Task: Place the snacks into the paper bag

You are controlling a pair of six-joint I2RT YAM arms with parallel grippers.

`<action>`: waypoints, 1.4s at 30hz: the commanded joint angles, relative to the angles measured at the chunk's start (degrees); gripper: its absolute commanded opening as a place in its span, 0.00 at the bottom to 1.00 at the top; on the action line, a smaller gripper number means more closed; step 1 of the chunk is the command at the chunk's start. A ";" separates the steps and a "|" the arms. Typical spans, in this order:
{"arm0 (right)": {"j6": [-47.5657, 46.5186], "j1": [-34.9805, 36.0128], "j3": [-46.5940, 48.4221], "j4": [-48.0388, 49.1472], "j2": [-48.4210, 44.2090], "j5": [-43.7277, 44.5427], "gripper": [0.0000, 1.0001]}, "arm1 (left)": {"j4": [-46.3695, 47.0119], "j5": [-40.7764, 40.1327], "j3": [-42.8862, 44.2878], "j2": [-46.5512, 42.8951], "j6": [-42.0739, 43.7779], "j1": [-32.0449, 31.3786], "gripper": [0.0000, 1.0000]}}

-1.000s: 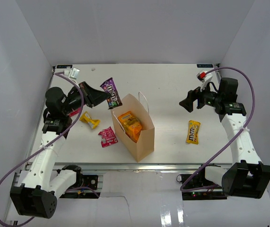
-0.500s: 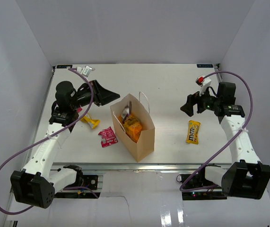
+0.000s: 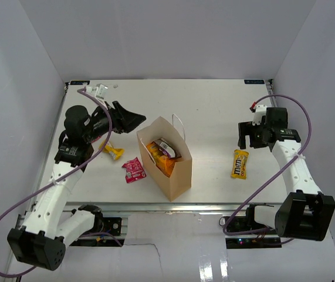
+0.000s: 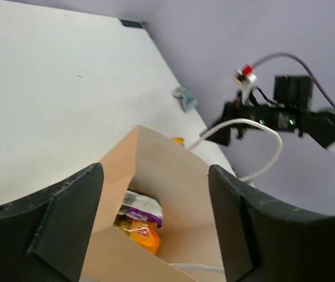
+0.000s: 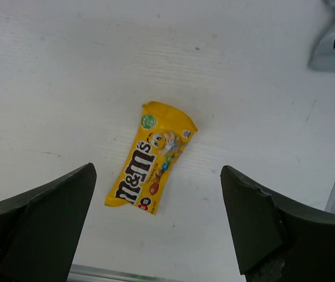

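The tan paper bag (image 3: 168,176) stands upright mid-table, its mouth open (image 4: 173,170). Inside lie an orange bag (image 3: 162,163) and, on top of it, a dark purple pack (image 3: 168,147) (image 4: 141,207). My left gripper (image 3: 136,119) (image 4: 155,223) hovers open at the bag's far left rim, holding nothing. A yellow M&M's pack (image 3: 240,163) (image 5: 151,170) lies flat to the right of the bag. My right gripper (image 3: 246,138) (image 5: 158,229) hangs open above it, apart from it. A pink-red pack (image 3: 134,170) and a yellow candy pack (image 3: 112,150) lie left of the bag.
A silver packet (image 5: 334,41) (image 4: 185,100) lies close to the right arm. The table's metal front edge (image 5: 97,273) runs just below the M&M's pack. White walls close in the table on three sides.
My left gripper opened and let go of the dark purple pack, which dropped into the bag. My right gripper turned down over the M&M's pack.
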 commanded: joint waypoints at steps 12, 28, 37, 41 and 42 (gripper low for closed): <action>13.14 -0.27 -2.57 -4.81 17.37 1.29 0.67 | -15.84 -34.40 -19.87 -25.50 -5.58 -0.17 0.98; 12.80 -0.36 -3.01 -1.12 20.82 1.11 0.21 | -15.66 -34.13 -26.47 -27.09 -10.42 -0.17 0.98; -0.26 -0.36 -0.56 4.42 4.13 -14.77 0.08 | -14.08 -33.17 -33.68 -29.28 -17.79 -0.17 0.98; -9.77 -0.10 2.69 3.64 0.68 -33.63 0.08 | -13.55 -33.78 -35.79 -29.37 -20.43 -0.17 0.98; -11.61 -0.10 3.66 2.85 0.42 -36.92 0.08 | -13.64 -34.13 -36.05 -29.11 -21.83 -0.17 0.98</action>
